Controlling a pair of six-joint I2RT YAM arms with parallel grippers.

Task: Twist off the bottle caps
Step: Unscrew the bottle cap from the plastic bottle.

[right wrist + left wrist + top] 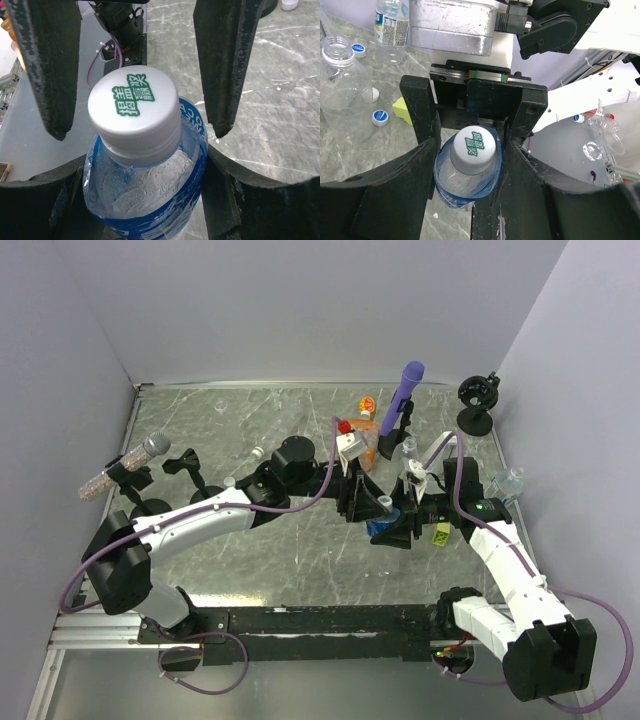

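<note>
My right gripper (145,167) is clamped round the body of the blue-label bottle (150,205), held over the table (285,90) right of its middle, between my two wrists. Whether its base touches down I cannot tell. My left gripper (140,134) stands part open astride the white cap (134,107) — a sliver of gap each side, touching nothing. The risk, as I judge it: the thin wall bulges in the clamp, so a twist could spin the whole bottle, or an off-centre pinch could skid on the cap. The long axis runs across my left gripper's reach and across my right — cap end facing up, seemingly leaning off upright.
</note>
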